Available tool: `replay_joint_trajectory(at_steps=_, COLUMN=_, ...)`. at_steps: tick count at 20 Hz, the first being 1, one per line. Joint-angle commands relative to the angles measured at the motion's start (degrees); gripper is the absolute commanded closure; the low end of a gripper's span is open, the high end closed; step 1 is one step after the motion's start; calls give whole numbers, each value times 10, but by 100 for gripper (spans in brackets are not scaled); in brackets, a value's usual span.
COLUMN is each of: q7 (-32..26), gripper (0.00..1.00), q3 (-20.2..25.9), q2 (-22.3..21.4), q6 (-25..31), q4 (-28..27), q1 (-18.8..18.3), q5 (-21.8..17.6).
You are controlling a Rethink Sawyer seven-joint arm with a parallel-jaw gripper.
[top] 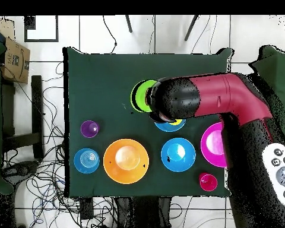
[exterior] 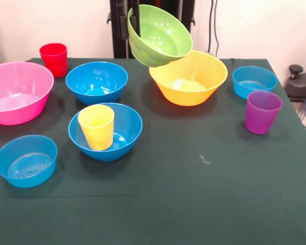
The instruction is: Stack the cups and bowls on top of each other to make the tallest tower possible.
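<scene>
My gripper (exterior: 136, 21) is shut on the rim of the lime green bowl (exterior: 160, 35), which hangs tilted high above the table's near half. Below and farther from the camera, the yellow cup (exterior: 96, 126) stands inside a deep blue bowl (exterior: 123, 133). From overhead, the green bowl (top: 142, 96) sticks out beside the arm (top: 198, 98), which hides most of that blue bowl (top: 170, 125). A second blue bowl (exterior: 96, 81), the yellow-orange bowl (exterior: 188, 79), pink bowl (exterior: 17, 92), red cup (exterior: 53, 58) and purple cup (exterior: 263, 111) stand separately.
Two small light-blue bowls sit apart, one at the front left (exterior: 26, 161) and one at the far right (exterior: 254, 81). A dark green cloth (exterior: 193, 194) covers the table. Cables and a cardboard box (top: 14, 59) lie on the floor beside it.
</scene>
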Motion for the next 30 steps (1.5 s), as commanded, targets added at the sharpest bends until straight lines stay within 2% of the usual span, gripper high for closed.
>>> replay_joint_trajectory(at_steps=1, q7=-32, gripper=100, q3=-29, q2=13, q6=19, q4=-22, q1=-6, q5=9)
replay_joint_trajectory(at_steps=7, q7=-66, gripper=100, q3=-26, q2=23, q6=27, q4=-45, q1=-25, q5=4)
replay_joint_trajectory(at_steps=11, q7=-65, gripper=100, q3=-30, q2=24, q6=31, q4=-63, q1=-27, q5=-5)
replay_joint_trajectory(at_steps=15, q7=-65, gripper=100, q3=-37, q2=55, q6=45, q4=-111, q1=-15, q5=-17)
replay_joint_trajectory(at_steps=30, q7=-152, gripper=100, q3=-34, q2=181, q6=118, q4=-291, q1=13, q5=-49)
